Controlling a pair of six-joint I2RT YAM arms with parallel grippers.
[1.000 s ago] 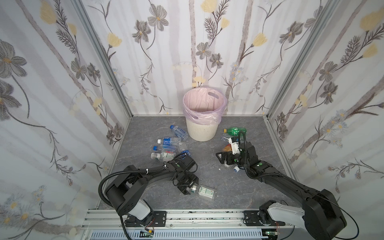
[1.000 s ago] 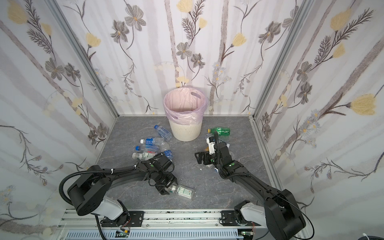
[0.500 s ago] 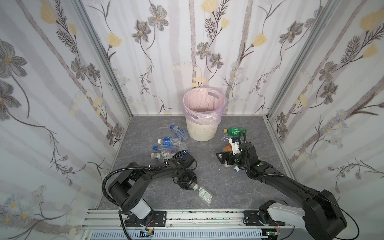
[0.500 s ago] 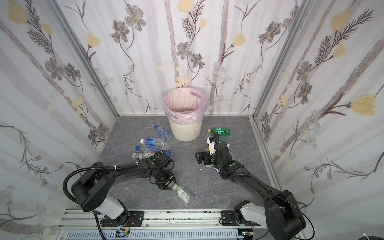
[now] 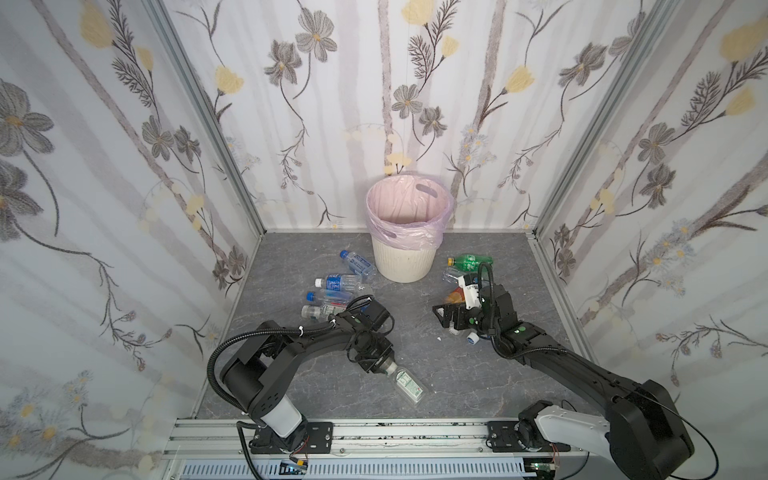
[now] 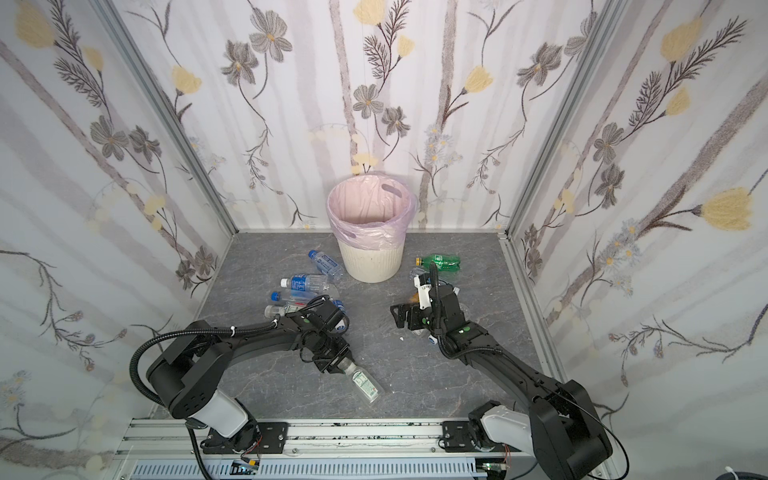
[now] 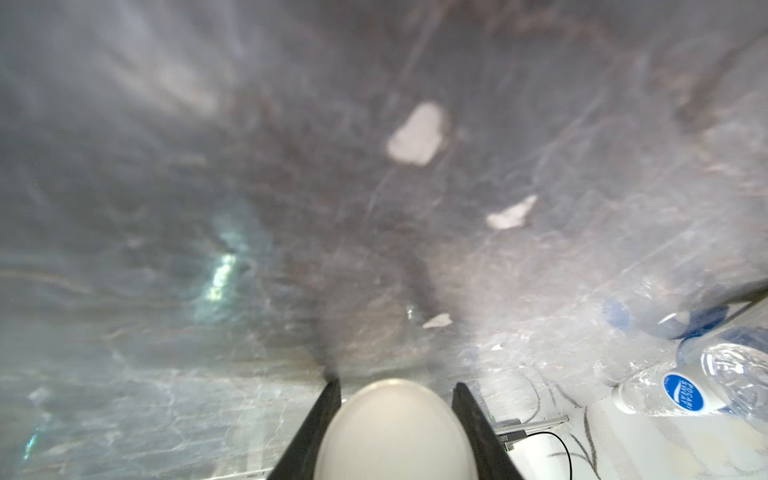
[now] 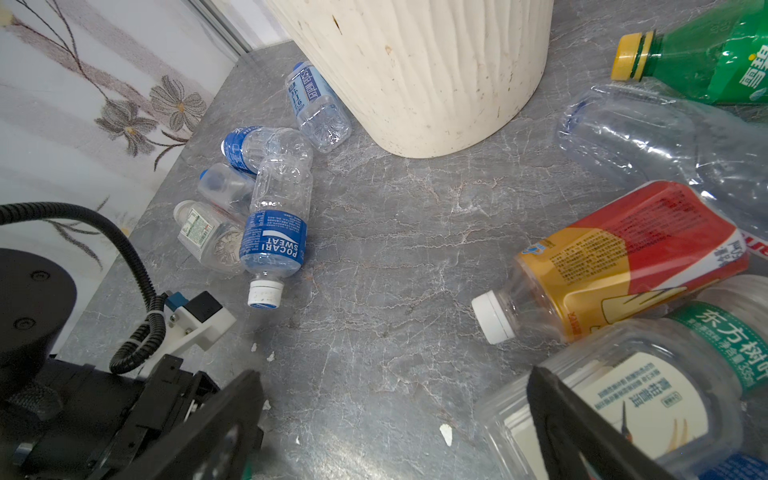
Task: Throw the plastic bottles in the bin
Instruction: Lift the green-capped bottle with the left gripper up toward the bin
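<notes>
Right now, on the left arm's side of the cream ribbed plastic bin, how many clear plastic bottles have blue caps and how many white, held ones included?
Blue-capped clear plastic bottles: 2
White-capped clear plastic bottles: 4, one gripped by the left tool
Total: 6

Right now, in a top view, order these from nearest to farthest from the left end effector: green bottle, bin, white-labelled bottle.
1. white-labelled bottle, held by the left end effector, front.
2. bin, back centre.
3. green bottle, back right.
</notes>
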